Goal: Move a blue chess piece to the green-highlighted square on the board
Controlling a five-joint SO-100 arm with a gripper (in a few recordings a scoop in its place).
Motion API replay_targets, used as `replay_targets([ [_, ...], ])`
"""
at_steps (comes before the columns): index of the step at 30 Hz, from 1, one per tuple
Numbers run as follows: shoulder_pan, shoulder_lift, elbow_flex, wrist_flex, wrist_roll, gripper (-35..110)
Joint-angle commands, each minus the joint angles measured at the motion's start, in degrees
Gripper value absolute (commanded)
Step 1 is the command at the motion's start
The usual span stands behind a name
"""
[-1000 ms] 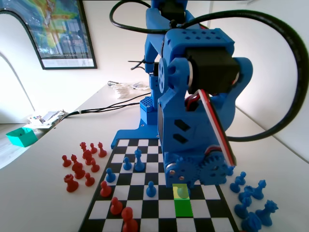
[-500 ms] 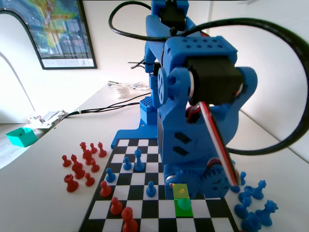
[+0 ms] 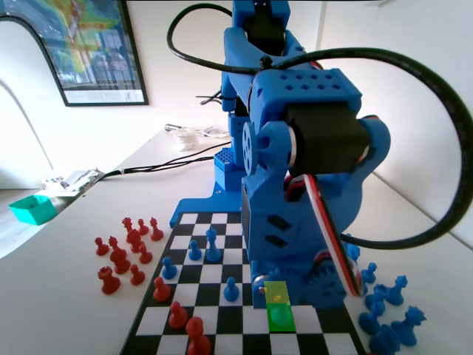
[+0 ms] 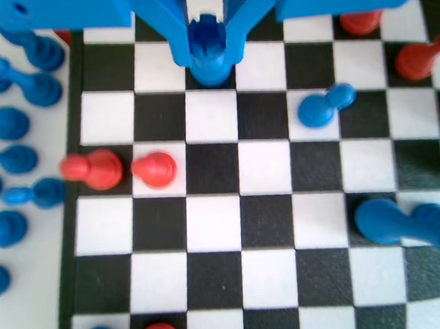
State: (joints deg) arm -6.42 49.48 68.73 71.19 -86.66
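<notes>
**Piece in the gripper, over the board, release pending**

- Counter (image 3: 66,310): white, carries the board (image 3: 222,325). In the fixed view the blue arm fills the middle and right, reaching down onto the board's near right part.
- Board: black-and-white checks, black rim. In the fixed view the green-highlighted square (image 3: 280,316) lies near the near edge, right of centre, with a paler yellow-tinted square (image 3: 276,291) touching its far side, right under the arm.
- Gripper (image 4: 210,55): in the wrist view the jaws stand close together on the blue chess piece (image 4: 208,43), pinching it at the sides. Its base sits over a dark square; I cannot tell whether it touches the board or hangs just above.
- Step, as I judge it: carry or set-down phase, the piece not released. It is over the green square; the wrist view shows no tint, but the piece shows through the green in the fixed view.
- Next move calls for: lowering upright if it still hangs above the board, parting the jaws, lifting straight up. The nearest other piece is a blue pawn (image 4: 324,107) standing upright, right in the wrist view.
- Containers: a teal tray (image 3: 33,208) at far left of the counter in the fixed view; contents too small to tell.
- Off-board: red pieces (image 3: 122,255) left, blue pieces (image 3: 388,310) right, fixed view.
</notes>
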Motion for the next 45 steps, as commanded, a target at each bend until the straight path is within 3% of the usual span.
replay_targets([
  [1, 0.44, 2.11, -2.99, -0.09, -0.88, 13],
  [21, -1.49, 9.49, -4.04, 5.19, -1.76, 17],
  [32, -2.46, 29.88, -3.34, 16.08, -1.23, 1],
  [45, 2.02, 53.88, 1.32, 29.27, -4.04, 1],
])
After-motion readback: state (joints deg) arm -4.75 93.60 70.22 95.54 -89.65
